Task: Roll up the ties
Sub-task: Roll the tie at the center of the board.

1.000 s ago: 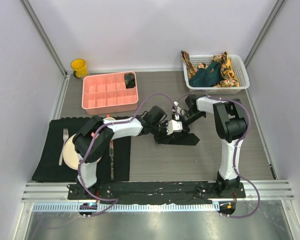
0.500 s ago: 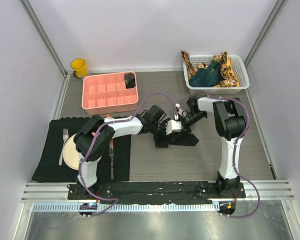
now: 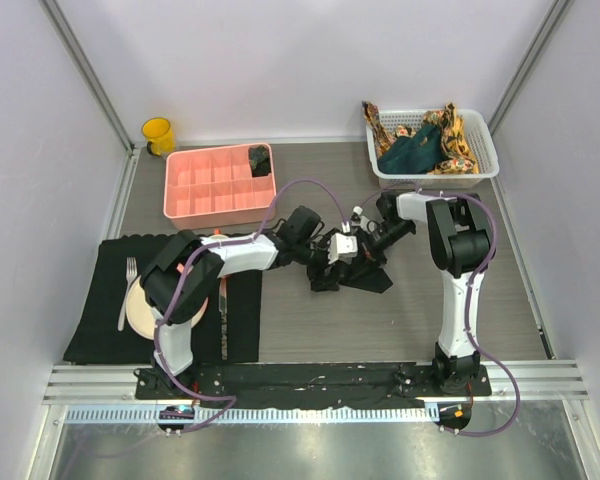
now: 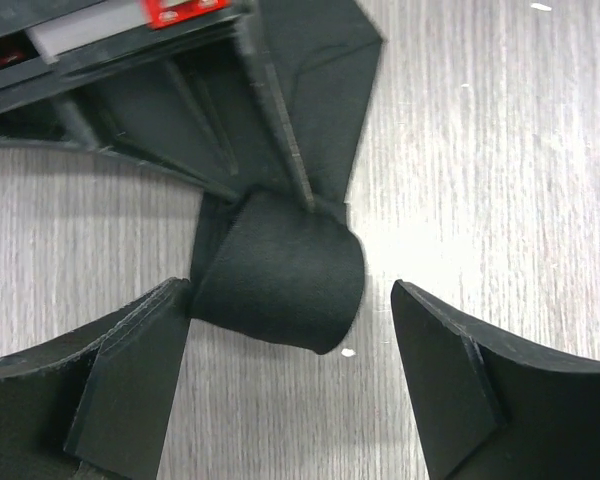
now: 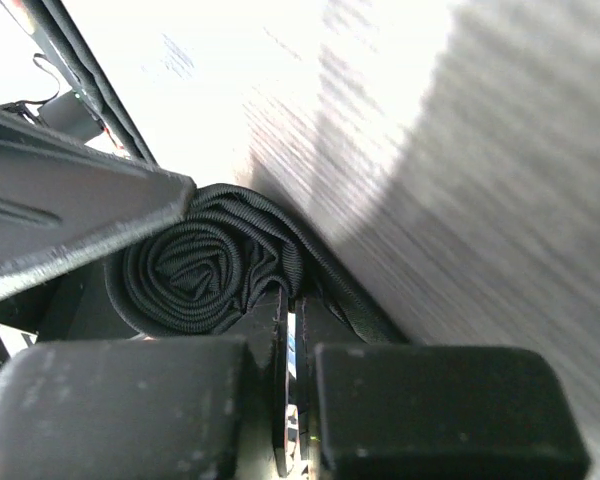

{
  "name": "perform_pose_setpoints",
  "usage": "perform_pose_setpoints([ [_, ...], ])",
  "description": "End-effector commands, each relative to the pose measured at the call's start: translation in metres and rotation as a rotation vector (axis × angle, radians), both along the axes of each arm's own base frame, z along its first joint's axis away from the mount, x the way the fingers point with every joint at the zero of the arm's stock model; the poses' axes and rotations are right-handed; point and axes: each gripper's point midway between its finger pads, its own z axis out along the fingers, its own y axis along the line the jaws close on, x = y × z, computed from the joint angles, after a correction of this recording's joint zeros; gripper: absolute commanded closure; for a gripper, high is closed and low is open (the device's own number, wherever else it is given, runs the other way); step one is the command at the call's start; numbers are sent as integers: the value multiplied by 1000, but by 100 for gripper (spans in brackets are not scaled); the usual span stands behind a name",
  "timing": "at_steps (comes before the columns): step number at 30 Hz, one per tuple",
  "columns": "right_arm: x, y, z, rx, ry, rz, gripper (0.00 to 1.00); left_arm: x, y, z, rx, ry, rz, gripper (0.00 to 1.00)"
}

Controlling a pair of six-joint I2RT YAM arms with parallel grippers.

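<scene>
Where both arms meet at mid-table (image 3: 400,320), the black tie (image 4: 275,268) lies partly rolled, its roll a fat cylinder on the wood and its flat tail (image 4: 325,90) running away beyond it. The left gripper (image 4: 292,305) stands wide, 1 finger (image 4: 130,350) touching the roll's side and the other (image 4: 460,370) apart from it, so the roll sits loose between the 2.

The right gripper (image 5: 294,335) comes in from the far side with its jaws drawn almost together. Its tips are down on the fabric just behind the roll. They may be nipping a fold, but the wrist view is too close and dark to settle that. The spiral of the roll's end (image 5: 205,262) shows plainly there.

At the back right, a white basket (image 3: 485,150) holds a dark teal tie (image 3: 410,152) and orange-yellow patterned ties (image 3: 458,140) in a heap. A pink tray (image 3: 195,190) at the back left has 1 dark bundle (image 3: 260,160) in its far right compartment, with a yellow cup (image 3: 158,135) behind it. On the black mat (image 3: 100,320) sit a plate (image 3: 138,308) and a fork (image 3: 127,285).
</scene>
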Motion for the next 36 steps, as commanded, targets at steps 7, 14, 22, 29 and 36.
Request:
perform_pose_setpoints([
  [7,4,-31,-58,-236,-47,137,99,6,-14,27,-71,-109,-103,16],
  [14,-5,-27,-56,-218,-34,204,99,8,-1,28,4,-207,-177,14],
  [22,-9,-16,-52,-185,-24,230,99,-2,-22,19,0,-195,-210,16],
  [29,-11,-9,-45,-155,-23,236,99,-6,-15,-7,96,-151,-181,38],
  [36,-16,-7,-42,-140,-16,239,99,-10,11,-26,189,-115,-103,51],
])
